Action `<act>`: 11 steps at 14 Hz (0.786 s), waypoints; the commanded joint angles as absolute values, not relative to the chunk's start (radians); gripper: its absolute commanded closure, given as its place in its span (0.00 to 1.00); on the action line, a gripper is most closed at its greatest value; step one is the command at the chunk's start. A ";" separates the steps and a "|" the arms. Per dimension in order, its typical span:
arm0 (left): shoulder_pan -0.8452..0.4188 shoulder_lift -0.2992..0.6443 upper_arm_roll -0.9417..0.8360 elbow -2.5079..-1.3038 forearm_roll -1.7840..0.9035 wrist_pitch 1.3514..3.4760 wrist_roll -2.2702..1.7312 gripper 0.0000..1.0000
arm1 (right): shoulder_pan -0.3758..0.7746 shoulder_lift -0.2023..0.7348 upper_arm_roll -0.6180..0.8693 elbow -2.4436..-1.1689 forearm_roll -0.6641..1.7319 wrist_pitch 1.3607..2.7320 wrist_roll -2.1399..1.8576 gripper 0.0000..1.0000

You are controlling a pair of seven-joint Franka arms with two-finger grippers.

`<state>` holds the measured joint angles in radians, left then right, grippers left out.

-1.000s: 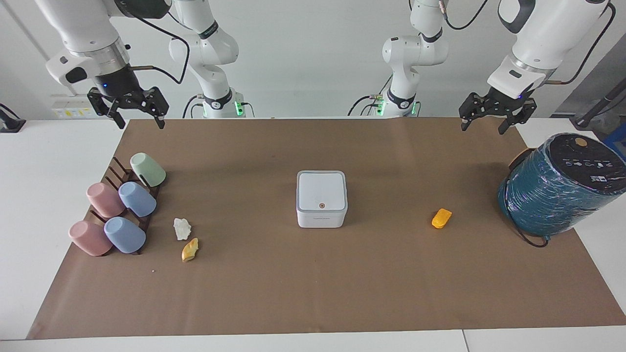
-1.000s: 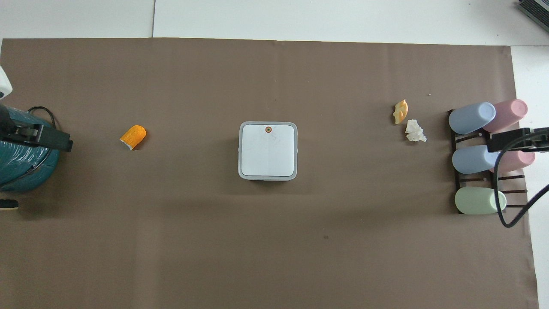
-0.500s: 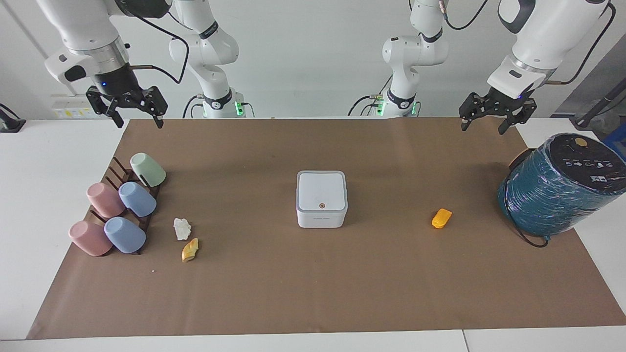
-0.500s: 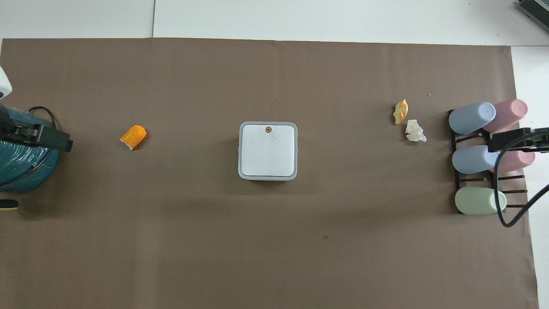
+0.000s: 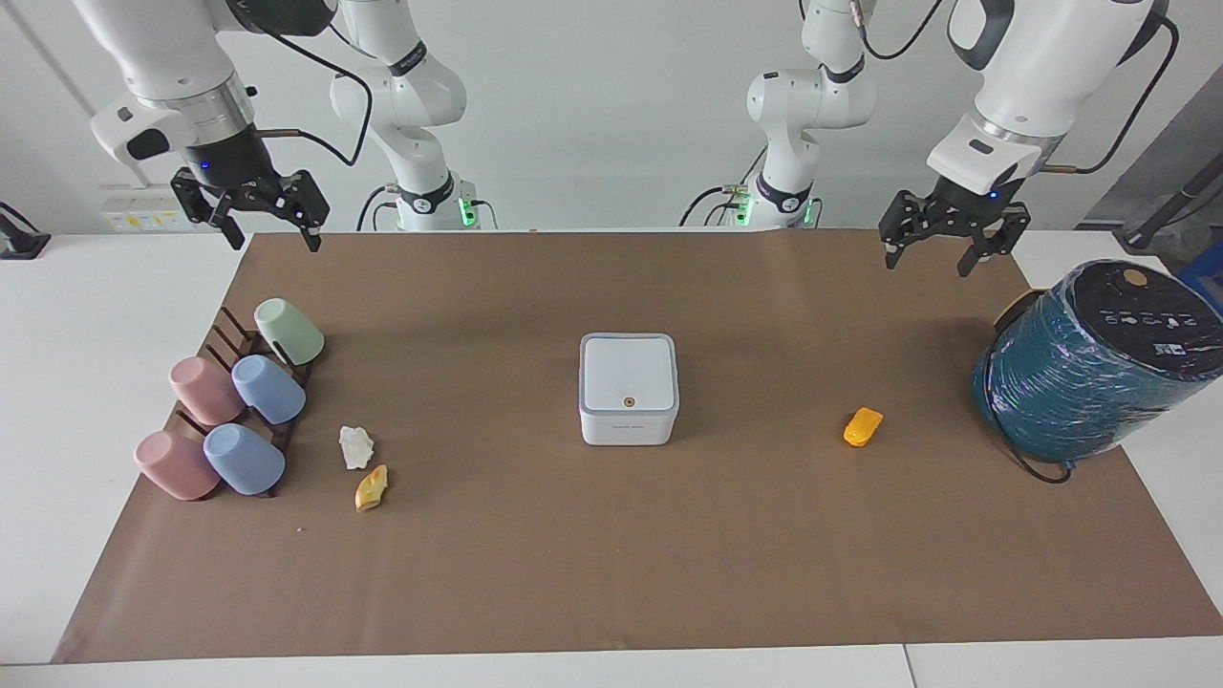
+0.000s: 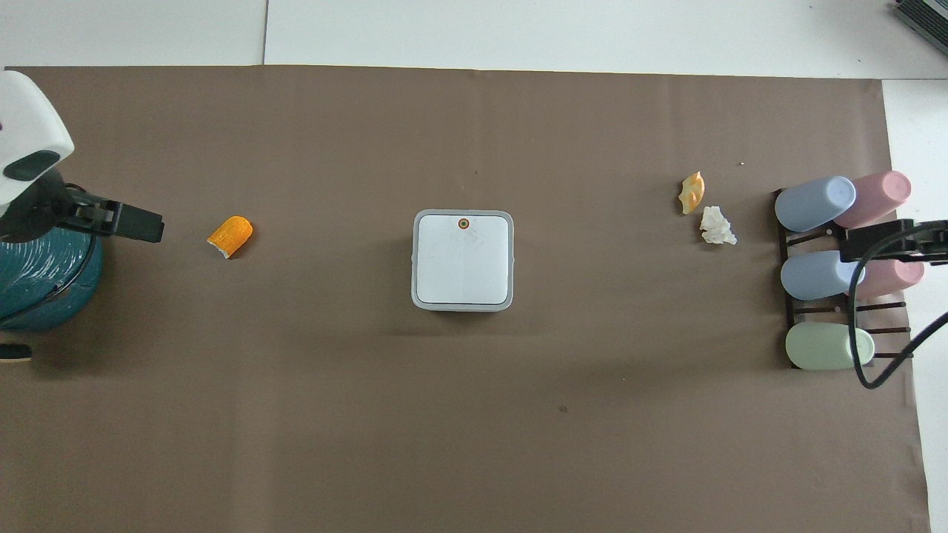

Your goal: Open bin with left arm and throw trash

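Facing view, scanned across. Upper left of frame: right gripper (image 5: 271, 225) hangs in the air over the brown mat's (image 5: 611, 573) edge, fingers spread, holding nothing. Below it, five pastel cups (image 5: 269, 389) lie on a dark rack (image 5: 225, 330). Just beside the rack, lower left: a white wad (image 5: 355, 447) and a yellow peel (image 5: 371, 488), close together. Centre of frame: the bin (image 5: 628, 389), lid shut, orange button (image 5: 629, 401) on the lid's lower edge. Right of centre: an orange peel (image 5: 862, 426), alone on the mat. Upper right: left gripper (image 5: 927, 257), fingers spread, empty, over the mat. Far right: a teal wrapped cylinder (image 5: 1095, 360).
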<state>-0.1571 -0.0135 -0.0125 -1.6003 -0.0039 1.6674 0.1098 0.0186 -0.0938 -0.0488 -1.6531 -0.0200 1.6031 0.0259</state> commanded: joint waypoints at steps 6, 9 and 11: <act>-0.362 -0.014 -0.005 -1.762 -0.006 1.960 0.086 1.00 | 0.020 -0.101 -0.048 -1.697 -0.015 1.676 0.031 0.00; -0.448 0.064 -0.005 -1.776 -0.006 2.101 0.045 1.00 | 0.020 -0.054 -0.048 -1.744 -0.015 1.822 0.006 0.00; -0.495 0.122 -0.005 -1.775 -0.006 2.198 -0.017 1.00 | 0.020 0.000 -0.048 -1.753 -0.012 1.888 -0.017 0.00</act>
<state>-0.4470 0.0727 -0.0204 -1.7759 -0.0039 2.1183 0.0328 0.0204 -0.0437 -0.0477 -1.7341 -0.0200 1.8261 0.0146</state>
